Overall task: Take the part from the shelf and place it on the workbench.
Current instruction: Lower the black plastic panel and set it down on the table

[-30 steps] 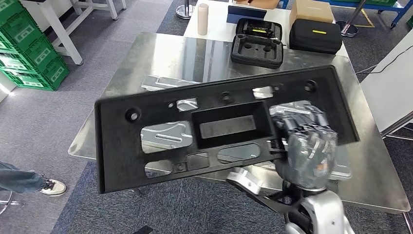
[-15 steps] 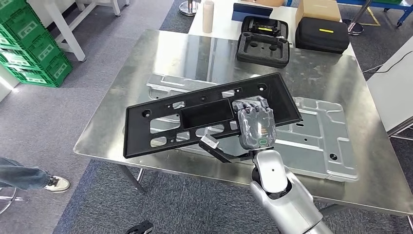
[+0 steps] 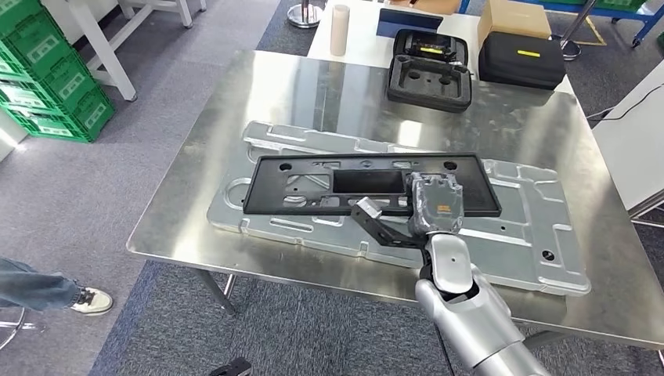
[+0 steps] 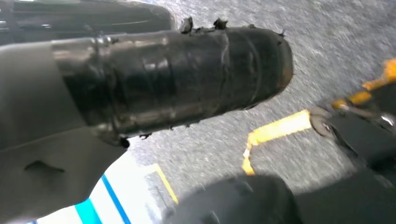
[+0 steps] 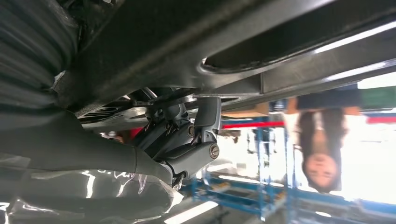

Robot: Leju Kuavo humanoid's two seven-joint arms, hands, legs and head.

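No legible text, label or number on anything

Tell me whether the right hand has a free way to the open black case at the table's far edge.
Probably not as things stand. The right hand holds the black part, which lies on the metal panel. The table between it and the case is bare, but the case sits far off.

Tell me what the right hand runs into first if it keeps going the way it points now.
Probably nothing new: the right hand already grips the black part, pointing down toward the silver panel beneath. Pushing on would likely press the part onto that panel; any remaining gap is unclear.
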